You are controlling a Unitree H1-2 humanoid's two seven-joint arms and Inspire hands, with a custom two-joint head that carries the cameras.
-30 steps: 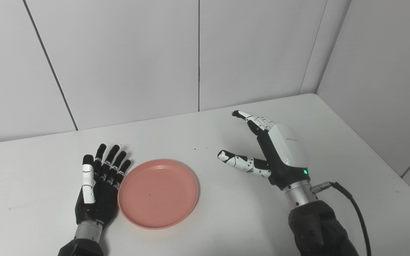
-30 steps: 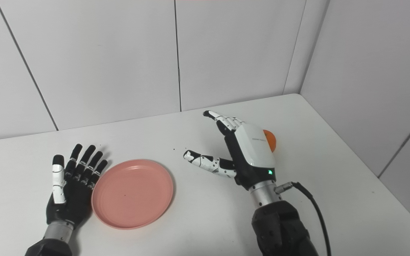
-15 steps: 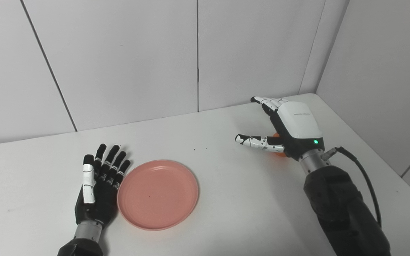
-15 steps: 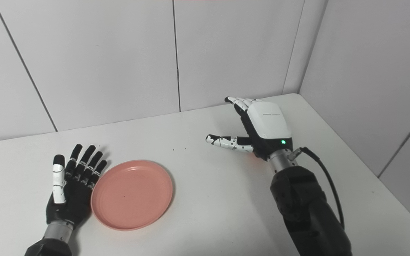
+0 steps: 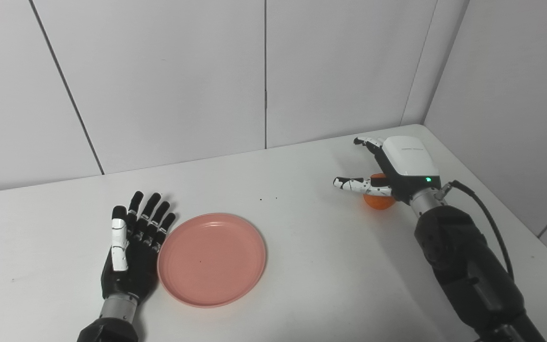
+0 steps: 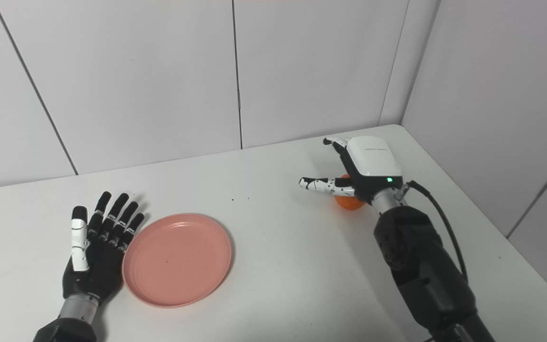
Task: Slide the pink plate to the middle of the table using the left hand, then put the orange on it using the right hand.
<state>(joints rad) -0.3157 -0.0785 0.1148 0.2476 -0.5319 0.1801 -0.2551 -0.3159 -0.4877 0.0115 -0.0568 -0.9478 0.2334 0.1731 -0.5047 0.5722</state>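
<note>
The pink plate (image 5: 212,259) lies flat on the white table (image 5: 302,285), a little left of the middle. My left hand (image 5: 133,251) rests open beside the plate's left rim, palm up, its fingers spread and touching the rim or nearly so. The orange (image 5: 378,200) sits on the table at the right, mostly covered by my right hand (image 5: 397,168). That hand hovers over the orange with fingers and thumb apart, open, not closed on it. In the right eye view the orange (image 6: 348,202) peeks out under the palm.
White wall panels close the table at the back and on the right, meeting in a corner near my right hand. A black cable (image 5: 487,223) runs from the right wrist down along the forearm. A few dark specks (image 5: 268,198) mark the tabletop.
My right hand has moved from the table's middle to the far right and lowered over the orange, still open. The left hand and the plate have not moved.
</note>
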